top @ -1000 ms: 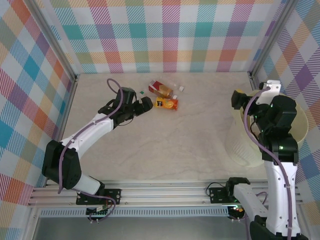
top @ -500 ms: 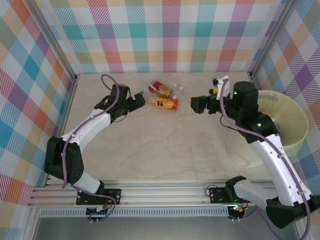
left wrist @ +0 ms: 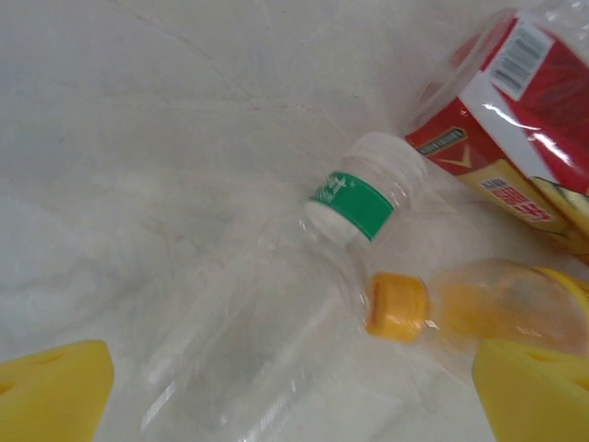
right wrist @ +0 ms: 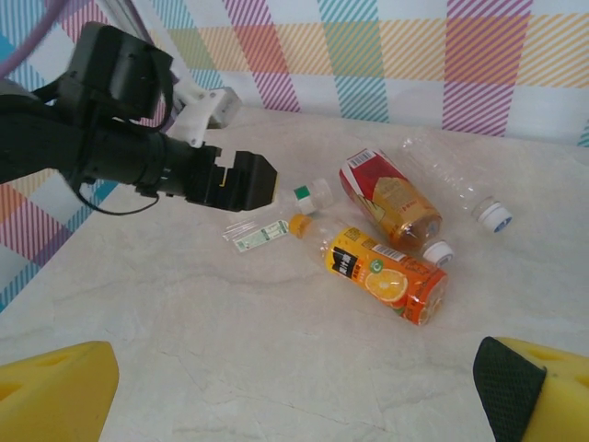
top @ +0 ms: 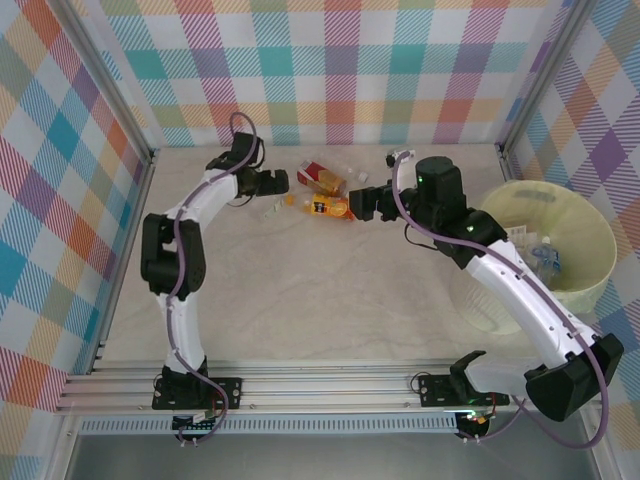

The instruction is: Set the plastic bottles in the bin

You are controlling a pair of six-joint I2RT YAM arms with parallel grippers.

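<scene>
Shows left gripper (left wrist: 294,396) spread wide, empty, over a clear bottle (left wrist: 354,198), with orange bottle (top: 333,207) and red bottle (top: 322,178) just ahead; right gripper (top: 358,203) likewise released, facing them; bin (top: 598,232) well behind it.

Seen from the left wrist, the red-labelled bottle (left wrist: 515,101) runs off the right edge, and the clear green-banded bottle (left wrist: 294,295) is cut off at the bottom.

Bare tabletop (top: 300,300) stretches across the middle and near side. At the far side the bottles (top: 333,207) lie bunched and touching, hemmed between the left arm (top: 200,205) and right arm (top: 500,270); the bin (top: 590,225) fills the right edge
</scene>
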